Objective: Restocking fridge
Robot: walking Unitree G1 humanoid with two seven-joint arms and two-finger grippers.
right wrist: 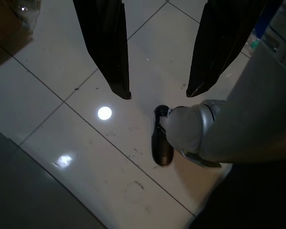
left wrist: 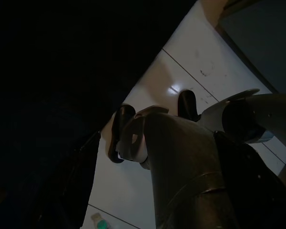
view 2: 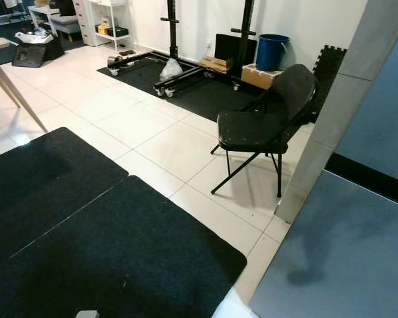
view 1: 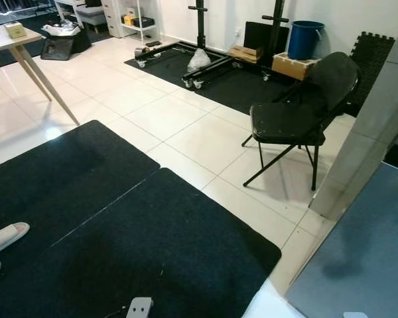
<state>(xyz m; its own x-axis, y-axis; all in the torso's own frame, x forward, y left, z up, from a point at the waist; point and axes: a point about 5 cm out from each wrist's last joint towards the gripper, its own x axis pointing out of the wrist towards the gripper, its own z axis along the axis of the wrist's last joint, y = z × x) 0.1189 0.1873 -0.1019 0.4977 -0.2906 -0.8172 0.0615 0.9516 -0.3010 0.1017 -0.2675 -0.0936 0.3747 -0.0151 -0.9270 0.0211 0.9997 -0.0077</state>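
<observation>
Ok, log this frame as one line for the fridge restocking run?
phase: walking, no item held | right claw: open, hanging above tile floor | ahead: black folding chair, black mats | fridge: not identifiable

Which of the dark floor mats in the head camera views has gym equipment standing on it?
The far mat by the back wall: a black wheeled rack stands on it. The two near mats lie side by side and carry no equipment.

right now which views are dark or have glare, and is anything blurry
Left wrist view: mostly dark, with one small bright glint on the tile floor. Right wrist view: well lit, a round lamp reflection on the glossy tile to the left of the right gripper fingertips. Both eye views: evenly lit and sharp, the folding chair casting a soft shadow.
</observation>
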